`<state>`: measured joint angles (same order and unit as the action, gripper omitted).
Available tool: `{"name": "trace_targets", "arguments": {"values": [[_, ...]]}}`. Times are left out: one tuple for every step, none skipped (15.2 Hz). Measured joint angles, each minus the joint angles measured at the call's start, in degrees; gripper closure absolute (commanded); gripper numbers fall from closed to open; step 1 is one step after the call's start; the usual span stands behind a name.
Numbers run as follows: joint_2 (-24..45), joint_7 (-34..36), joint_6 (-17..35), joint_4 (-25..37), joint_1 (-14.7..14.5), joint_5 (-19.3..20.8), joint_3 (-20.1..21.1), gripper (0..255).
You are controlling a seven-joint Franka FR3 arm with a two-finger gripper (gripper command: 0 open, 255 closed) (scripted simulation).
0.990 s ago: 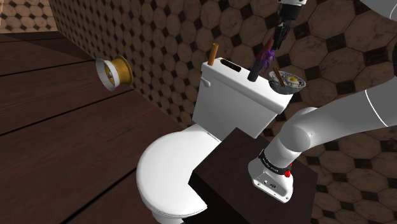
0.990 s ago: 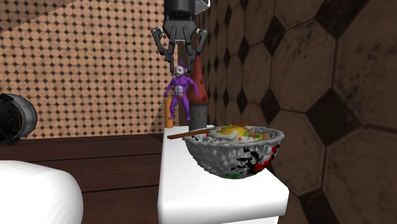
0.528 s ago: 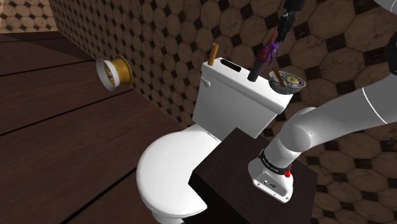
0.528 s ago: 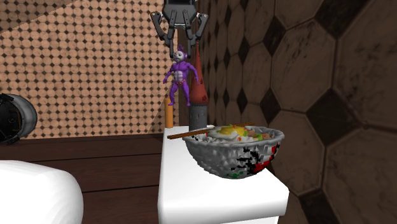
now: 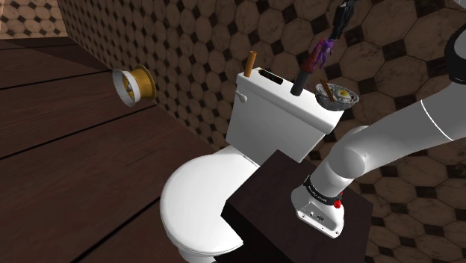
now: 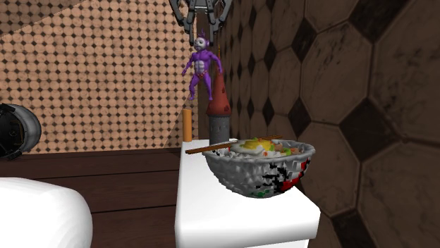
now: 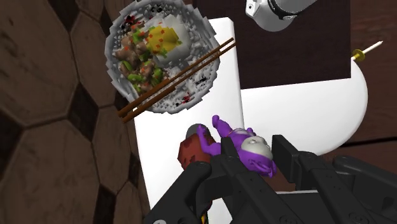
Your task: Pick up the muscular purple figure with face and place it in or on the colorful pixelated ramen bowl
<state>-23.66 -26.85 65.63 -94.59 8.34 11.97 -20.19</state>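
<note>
White toilet tank (image 6: 240, 211) carries the grey, colour-speckled ramen bowl (image 6: 257, 172) at one end of its lid. Above the tank I see my black gripper (image 6: 203, 27) clamped on the head of the purple figure (image 6: 200, 67), which hangs in the air, apart from the bowl.

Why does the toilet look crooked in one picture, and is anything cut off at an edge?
Shoulder view: the whole scene slants, so the camera is rolled, not the toilet. Second exterior view: the top edge crops the gripper, which holds the purple figure by its head.
</note>
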Motion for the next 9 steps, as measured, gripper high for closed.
{"name": "trace_targets", "arguments": {"values": [[-0.11, -1.11, -0.50, 0.56, 0.26, 0.48, -0.67, 255], [0.07, -2.19, -1.13, 1.54, 0.45, 0.86, -1.30, 255], [-0.60, -3.49, -1.93, 1.91, 0.80, 1.58, -1.95, 255], [-0.88, -4.96, -2.63, 2.61, 1.12, 2.28, -2.78, 255], [-1.09, -6.41, -3.21, 3.26, 1.41, 2.94, -3.61, 255], [-0.85, -8.13, -4.34, 4.94, 1.67, 3.59, -4.57, 255], [-1.31, -9.54, -4.40, 4.86, 1.97, 4.32, -5.44, 255], [-0.94, -11.15, -4.90, 6.04, 2.17, 4.87, -6.50, 255], [-0.54, -12.76, -5.75, 7.60, 2.34, 5.39, -7.43, 255]]}}
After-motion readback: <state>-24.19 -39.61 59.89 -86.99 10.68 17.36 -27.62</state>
